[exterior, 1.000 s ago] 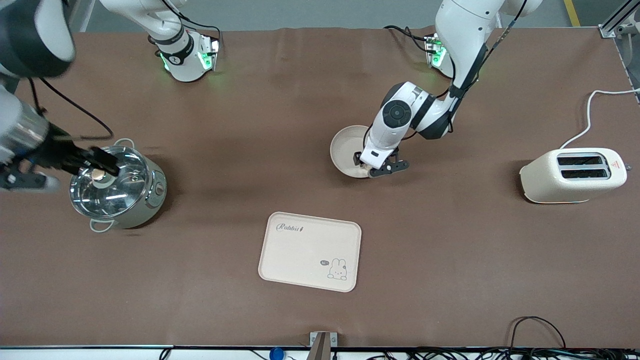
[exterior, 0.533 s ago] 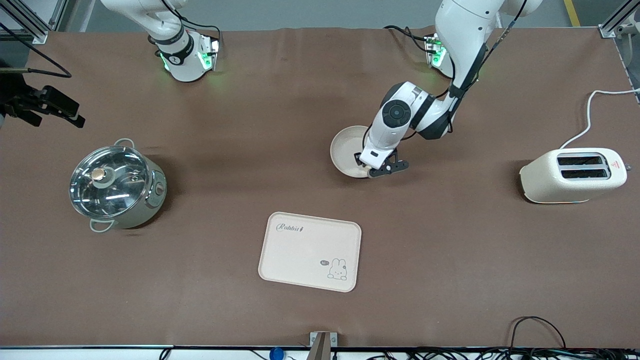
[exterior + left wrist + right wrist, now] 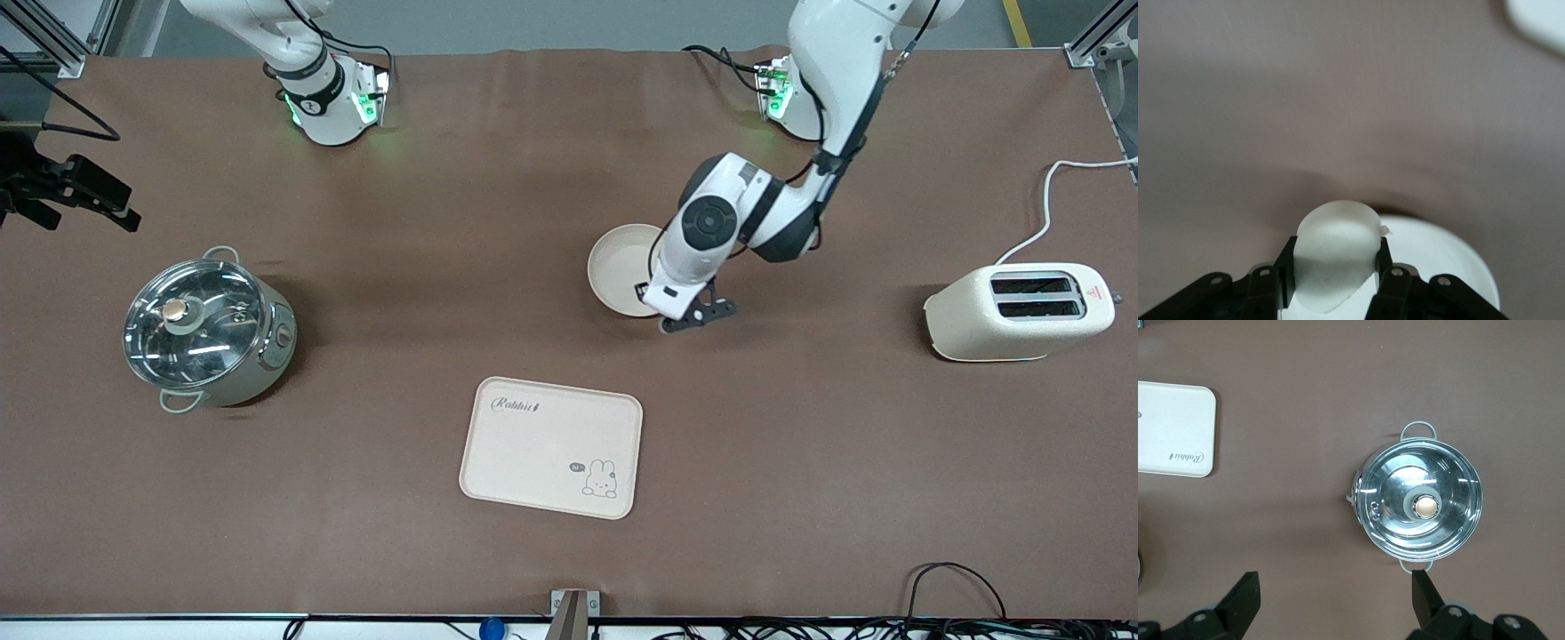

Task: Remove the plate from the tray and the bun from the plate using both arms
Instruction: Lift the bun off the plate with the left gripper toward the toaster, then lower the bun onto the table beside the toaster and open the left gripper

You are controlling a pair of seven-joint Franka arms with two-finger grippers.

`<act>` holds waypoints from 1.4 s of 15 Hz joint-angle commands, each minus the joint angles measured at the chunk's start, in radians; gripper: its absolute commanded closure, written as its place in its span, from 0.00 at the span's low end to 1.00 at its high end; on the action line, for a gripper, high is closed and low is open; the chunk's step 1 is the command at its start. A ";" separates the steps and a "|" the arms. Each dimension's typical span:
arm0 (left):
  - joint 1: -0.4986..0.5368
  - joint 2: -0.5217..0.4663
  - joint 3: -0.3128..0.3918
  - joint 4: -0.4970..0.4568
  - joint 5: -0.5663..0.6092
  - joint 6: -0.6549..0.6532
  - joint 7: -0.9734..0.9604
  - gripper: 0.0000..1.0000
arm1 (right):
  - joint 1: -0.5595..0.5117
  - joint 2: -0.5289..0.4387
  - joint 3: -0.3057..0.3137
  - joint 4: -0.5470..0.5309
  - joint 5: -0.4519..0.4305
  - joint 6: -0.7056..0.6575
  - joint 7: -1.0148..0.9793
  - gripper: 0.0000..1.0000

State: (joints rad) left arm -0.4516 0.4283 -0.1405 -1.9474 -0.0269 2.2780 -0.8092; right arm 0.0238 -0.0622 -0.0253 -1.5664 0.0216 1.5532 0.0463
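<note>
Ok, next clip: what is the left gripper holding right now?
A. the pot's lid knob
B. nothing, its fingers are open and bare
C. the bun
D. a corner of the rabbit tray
C. In the left wrist view the left gripper has its fingers pressed against both sides of the pale rounded bun, with the plate just beneath; the front view puts this gripper at the plate's rim.

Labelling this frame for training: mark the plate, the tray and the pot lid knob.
plate (image 3: 615, 267), front view, bare inner surface near the rim.
tray (image 3: 533, 453), front view, blank middle of its surface.
pot lid knob (image 3: 1426, 507), right wrist view, centre of the knob's top.
</note>
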 commanded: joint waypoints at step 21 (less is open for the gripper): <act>0.344 0.144 -0.047 0.122 0.167 0.014 0.375 0.00 | -0.025 -0.004 0.031 0.005 -0.022 0.002 -0.003 0.00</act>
State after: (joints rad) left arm -0.1103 0.6204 -0.1590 -1.8127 0.1529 2.3315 -0.4027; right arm 0.0126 -0.0608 -0.0080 -1.5622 0.0169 1.5596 0.0447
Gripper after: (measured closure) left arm 0.115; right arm 0.000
